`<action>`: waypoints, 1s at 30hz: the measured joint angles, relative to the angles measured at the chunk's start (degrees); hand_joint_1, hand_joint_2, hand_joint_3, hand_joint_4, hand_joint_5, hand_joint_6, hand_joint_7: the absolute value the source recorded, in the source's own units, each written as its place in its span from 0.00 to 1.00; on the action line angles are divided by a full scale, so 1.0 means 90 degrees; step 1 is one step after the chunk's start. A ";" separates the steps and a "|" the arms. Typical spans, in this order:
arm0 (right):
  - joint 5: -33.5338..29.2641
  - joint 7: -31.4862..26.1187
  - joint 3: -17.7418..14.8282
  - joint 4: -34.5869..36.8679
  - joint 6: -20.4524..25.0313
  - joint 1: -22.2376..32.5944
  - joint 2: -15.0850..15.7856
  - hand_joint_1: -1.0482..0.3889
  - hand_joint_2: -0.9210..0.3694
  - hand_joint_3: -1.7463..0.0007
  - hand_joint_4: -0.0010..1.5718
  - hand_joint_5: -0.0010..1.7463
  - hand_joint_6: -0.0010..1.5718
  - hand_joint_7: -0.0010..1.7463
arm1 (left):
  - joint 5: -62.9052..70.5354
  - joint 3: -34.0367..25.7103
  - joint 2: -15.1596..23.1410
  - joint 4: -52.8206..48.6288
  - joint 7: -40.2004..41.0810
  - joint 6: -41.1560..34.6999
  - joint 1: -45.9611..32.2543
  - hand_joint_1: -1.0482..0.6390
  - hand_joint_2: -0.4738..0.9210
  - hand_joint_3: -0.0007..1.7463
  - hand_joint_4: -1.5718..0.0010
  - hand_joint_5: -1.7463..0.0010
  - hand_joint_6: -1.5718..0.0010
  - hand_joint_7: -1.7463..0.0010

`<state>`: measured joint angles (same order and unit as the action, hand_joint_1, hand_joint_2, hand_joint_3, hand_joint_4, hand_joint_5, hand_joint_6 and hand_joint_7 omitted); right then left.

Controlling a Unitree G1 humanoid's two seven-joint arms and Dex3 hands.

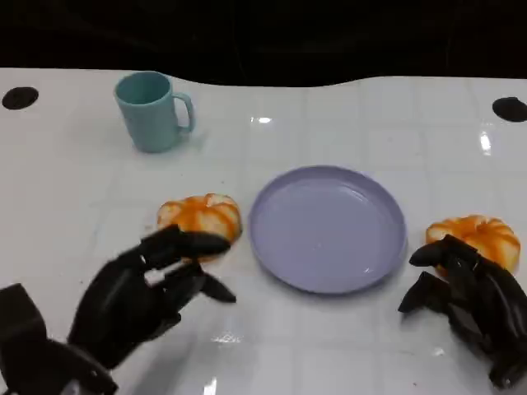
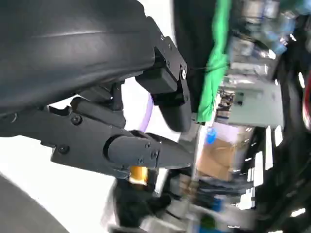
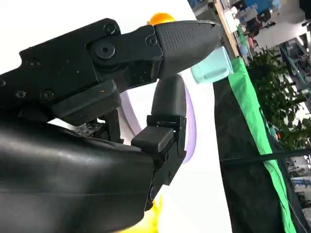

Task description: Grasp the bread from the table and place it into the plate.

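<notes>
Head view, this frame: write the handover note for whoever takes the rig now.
Left robot hand: open, fingers spread beside the left orange glazed bread roll, not gripping it.
Right robot hand: open, at the right orange glazed bread roll.
Round lilac plate: between the rolls, holds nothing.
Teal ceramic mug: far left.
Done: nothing placed.
Left: grasp the bread, put it in the plate.

plate (image 1: 328, 228) top open | mug (image 1: 151, 110) far back (well clear) | buns flank plate

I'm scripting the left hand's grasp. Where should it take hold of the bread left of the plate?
Probably across the left bread's rounded sides, coming from above on its near side, where the left hand already is. The plate sits close on its other flank.
</notes>
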<state>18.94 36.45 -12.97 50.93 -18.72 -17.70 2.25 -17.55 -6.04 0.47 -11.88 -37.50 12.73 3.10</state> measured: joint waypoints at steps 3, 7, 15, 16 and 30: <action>-0.0007 0.0037 0.0008 0.0081 -0.0090 -0.0029 0.0001 0.35 0.00 0.85 0.43 0.89 0.39 0.73 | 0.0648 0.0142 0.0315 0.0213 0.0260 0.0440 0.0053 0.21 1.00 0.10 0.81 0.64 0.72 0.95; 0.0056 0.0085 -0.0018 0.0156 -0.0058 -0.0089 0.0003 0.35 0.00 0.86 0.43 0.89 0.39 0.72 | 0.1954 0.0388 0.0802 0.0874 0.0869 0.0635 0.0057 0.22 1.00 0.08 0.84 0.67 0.74 0.97; 0.0083 0.0121 -0.0030 0.0179 -0.0019 -0.0113 0.0003 0.35 0.00 0.86 0.43 0.89 0.39 0.71 | 0.2173 0.0651 0.1006 0.1084 0.1222 0.0683 0.0066 0.22 1.00 0.08 0.84 0.68 0.74 0.98; 0.0083 0.0124 -0.0030 0.0180 -0.0018 -0.0113 0.0003 0.35 0.00 0.86 0.43 0.89 0.40 0.71 | 0.2172 0.0662 0.1027 0.1084 0.1254 0.0683 0.0066 0.22 1.00 0.08 0.84 0.69 0.74 0.98; 0.0089 0.0003 -0.0020 0.0081 0.0094 -0.0114 -0.0081 0.34 0.00 0.88 0.43 0.89 0.39 0.72 | 0.8082 0.1790 0.2217 0.1741 0.3385 0.0300 0.0675 0.18 0.99 0.00 1.00 0.96 0.87 0.99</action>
<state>19.73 36.47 -13.15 51.66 -17.87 -18.73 1.51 55.19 10.07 20.42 3.79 -7.03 15.43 9.17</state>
